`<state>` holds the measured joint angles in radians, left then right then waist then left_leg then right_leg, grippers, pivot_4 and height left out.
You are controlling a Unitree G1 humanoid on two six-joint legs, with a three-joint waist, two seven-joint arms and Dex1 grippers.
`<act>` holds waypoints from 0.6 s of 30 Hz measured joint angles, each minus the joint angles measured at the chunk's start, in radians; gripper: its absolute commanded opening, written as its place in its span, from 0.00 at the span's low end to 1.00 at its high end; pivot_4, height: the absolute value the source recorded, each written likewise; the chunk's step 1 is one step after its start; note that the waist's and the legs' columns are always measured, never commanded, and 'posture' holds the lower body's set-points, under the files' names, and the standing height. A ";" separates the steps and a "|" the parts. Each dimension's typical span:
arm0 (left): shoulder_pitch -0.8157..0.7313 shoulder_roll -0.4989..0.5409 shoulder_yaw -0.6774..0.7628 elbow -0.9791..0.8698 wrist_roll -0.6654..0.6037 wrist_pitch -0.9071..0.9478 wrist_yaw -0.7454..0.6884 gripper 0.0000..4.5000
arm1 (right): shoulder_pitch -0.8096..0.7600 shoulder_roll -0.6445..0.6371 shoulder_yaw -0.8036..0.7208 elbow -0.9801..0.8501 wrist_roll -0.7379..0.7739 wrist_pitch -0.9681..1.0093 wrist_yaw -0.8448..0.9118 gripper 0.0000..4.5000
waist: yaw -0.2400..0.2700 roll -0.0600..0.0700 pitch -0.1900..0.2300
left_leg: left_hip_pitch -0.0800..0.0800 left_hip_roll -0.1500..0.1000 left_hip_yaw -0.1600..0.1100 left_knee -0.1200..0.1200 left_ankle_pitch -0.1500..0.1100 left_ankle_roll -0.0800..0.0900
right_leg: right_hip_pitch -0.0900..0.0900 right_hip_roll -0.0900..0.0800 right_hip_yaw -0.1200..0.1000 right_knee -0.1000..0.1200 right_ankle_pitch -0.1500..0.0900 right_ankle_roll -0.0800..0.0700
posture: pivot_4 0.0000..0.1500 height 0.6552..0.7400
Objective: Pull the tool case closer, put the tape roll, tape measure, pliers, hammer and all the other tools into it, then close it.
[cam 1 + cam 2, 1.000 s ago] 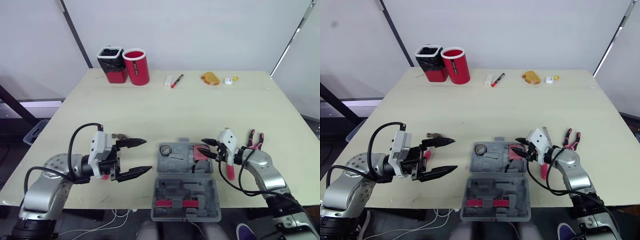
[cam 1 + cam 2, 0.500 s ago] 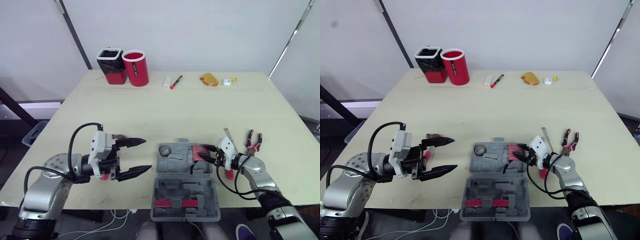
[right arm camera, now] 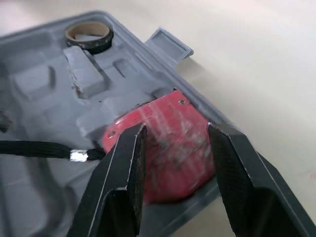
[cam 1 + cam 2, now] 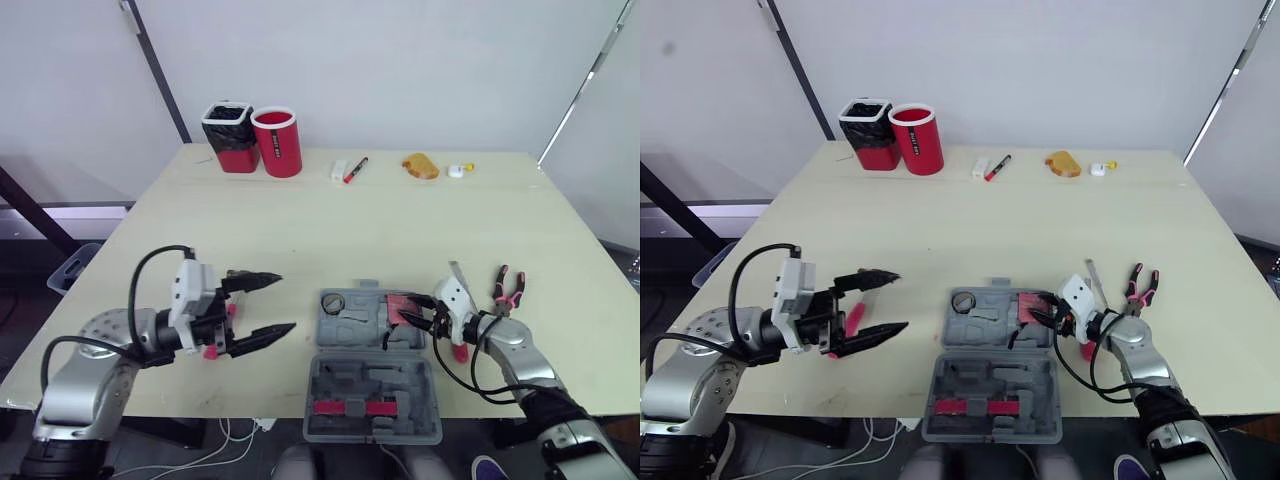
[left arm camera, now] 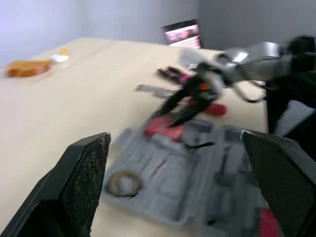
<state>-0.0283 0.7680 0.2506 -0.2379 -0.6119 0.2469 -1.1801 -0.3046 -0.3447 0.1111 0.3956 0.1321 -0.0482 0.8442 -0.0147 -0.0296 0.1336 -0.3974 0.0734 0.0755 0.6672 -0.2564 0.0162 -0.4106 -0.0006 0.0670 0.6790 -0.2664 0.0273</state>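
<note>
The grey tool case (image 4: pixel 372 385) lies open at the table's front edge. Its far half holds the tape roll (image 4: pixel 333 302) and the red tape measure (image 4: pixel 401 305). My right gripper (image 4: pixel 414 316) reaches in from the right and is shut on the tape measure (image 3: pixel 170 143), which rests in the case's far right corner. Pink-handled pliers (image 4: pixel 508 286) lie on the table right of that arm. My left gripper (image 4: pixel 286 302) hovers open left of the case, holding nothing. A red hammer handle (image 4: pixel 853 318) shows under it, mostly hidden.
A grey blade-like tool (image 4: pixel 457 275) and a red handle (image 4: pixel 460 351) lie by my right wrist. At the far edge stand a red cup (image 4: pixel 278 142) and a black-lined bin (image 4: pixel 229 135), with a marker (image 4: pixel 354 168) and an orange object (image 4: pixel 420 165).
Over the second, my right gripper lowered the tape measure into the case's far right corner and has stayed there. The left gripper drew back slightly to the left. The camera shifted a little.
</note>
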 measured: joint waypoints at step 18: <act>0.221 -0.100 0.202 0.165 0.021 -0.078 0.125 1.00 | 0.550 -0.110 -0.436 -0.565 0.226 0.030 -0.133 0.46 | -0.001 0.005 0.009 | -0.001 0.000 0.000 -0.002 0.000 0.000 | -0.002 -0.001 0.000 -0.001 -0.002 0.001 | 1.00 1.00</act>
<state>0.1926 0.6679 0.4522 -0.0726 -0.5912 0.1690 -1.0548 0.2458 -0.4547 -0.3247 -0.1699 0.3583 -0.0180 0.7116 -0.0158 -0.0249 0.1425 -0.3982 0.0735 0.0754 0.6648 -0.2566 0.0161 -0.4124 -0.0013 0.0674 0.6778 -0.2680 0.0284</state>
